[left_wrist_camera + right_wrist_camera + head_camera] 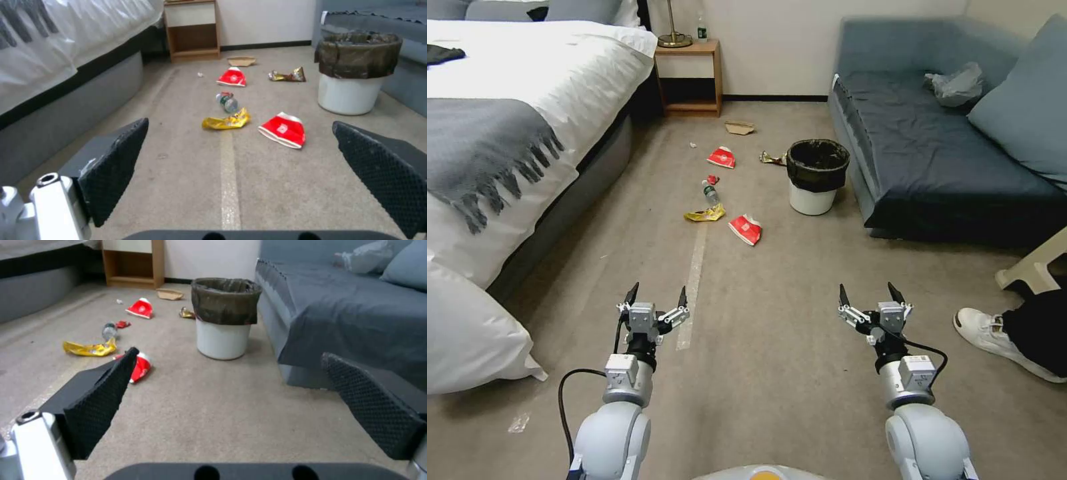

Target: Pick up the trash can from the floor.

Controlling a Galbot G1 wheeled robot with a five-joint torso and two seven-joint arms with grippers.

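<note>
The trash can (816,177), a small white bin with a black bag liner folded over its rim, stands upright on the floor (774,300), just beside the front edge of the dark blue sofa (947,153) and well ahead of both arms. The left hand (654,300) hovers well above the carpet near the pale strip of tape (694,283), its fingers spread wide and holding nothing. The right hand (871,298) hangs level with it on the other side, also spread and empty, well apart from the bin. Litter lies between the bed (514,133) and the trash can: two red-and-white paper cups on their sides (746,229) (721,157), a yellow wrapper (706,214), a small plastic bottle (711,193) and a crumpled foil wrapper (772,158) near the bin. A wooden nightstand (688,77) stands against the far wall.
</note>
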